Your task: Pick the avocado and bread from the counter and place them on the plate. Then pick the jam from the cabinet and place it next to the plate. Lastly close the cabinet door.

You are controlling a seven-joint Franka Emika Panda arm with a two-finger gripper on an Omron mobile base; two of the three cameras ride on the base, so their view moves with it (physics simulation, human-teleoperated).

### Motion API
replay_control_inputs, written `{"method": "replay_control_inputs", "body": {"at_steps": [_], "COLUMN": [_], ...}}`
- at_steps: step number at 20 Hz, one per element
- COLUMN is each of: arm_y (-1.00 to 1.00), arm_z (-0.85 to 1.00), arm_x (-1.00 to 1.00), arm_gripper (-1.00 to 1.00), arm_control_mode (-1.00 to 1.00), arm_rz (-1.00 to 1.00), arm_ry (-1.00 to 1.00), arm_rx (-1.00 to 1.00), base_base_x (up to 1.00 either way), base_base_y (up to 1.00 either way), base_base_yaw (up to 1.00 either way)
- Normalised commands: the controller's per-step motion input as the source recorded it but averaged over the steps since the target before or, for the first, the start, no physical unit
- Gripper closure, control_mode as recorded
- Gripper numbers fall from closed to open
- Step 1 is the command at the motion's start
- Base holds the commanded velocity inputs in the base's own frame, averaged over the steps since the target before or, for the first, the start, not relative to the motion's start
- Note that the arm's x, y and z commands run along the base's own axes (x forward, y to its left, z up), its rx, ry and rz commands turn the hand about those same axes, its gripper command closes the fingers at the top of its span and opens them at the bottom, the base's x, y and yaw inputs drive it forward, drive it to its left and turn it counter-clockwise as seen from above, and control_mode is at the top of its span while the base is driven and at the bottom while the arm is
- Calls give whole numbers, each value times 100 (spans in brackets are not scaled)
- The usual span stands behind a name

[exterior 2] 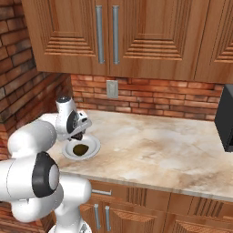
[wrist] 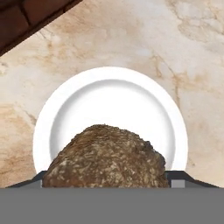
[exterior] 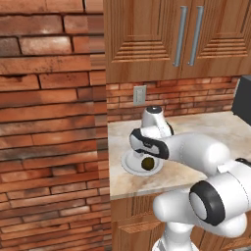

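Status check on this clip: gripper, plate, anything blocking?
Gripper over the plate, brown lump between its fingers; grip state unclear. One dark item on the plate in the base views. Nothing blocking.

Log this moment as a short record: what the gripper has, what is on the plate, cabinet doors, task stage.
gripper: above the plate, finger tips either side of a brown speckled rounded lump; whether it is gripped or already released cannot be told
plate: plain white round shallow plate near the counter's left end
on plate: one small dark round item
counter: beige mottled stone worktop
upper cabinet doors: brown wood, shut
task stage: placing food on the plate; no jam seen on the counter
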Motion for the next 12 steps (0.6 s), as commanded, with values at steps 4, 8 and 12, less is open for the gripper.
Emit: {"method": "replay_control_inputs", "body": {"at_steps": [4,8,12], "arm_y": [0,0,0], "arm_z": [0,0,0], "arm_x": [14,37,33], "arm_gripper": [100,100,100], "arm_control_mode": [-100,-100,-100], "arm_rz": [16,22,19], "arm_ry": [2,10,10], "arm_rx": [0,0,0], "base_base_x": [0,0,0], "base_base_y": [0,0,0], "base_base_yaw": [0,0,0]}}
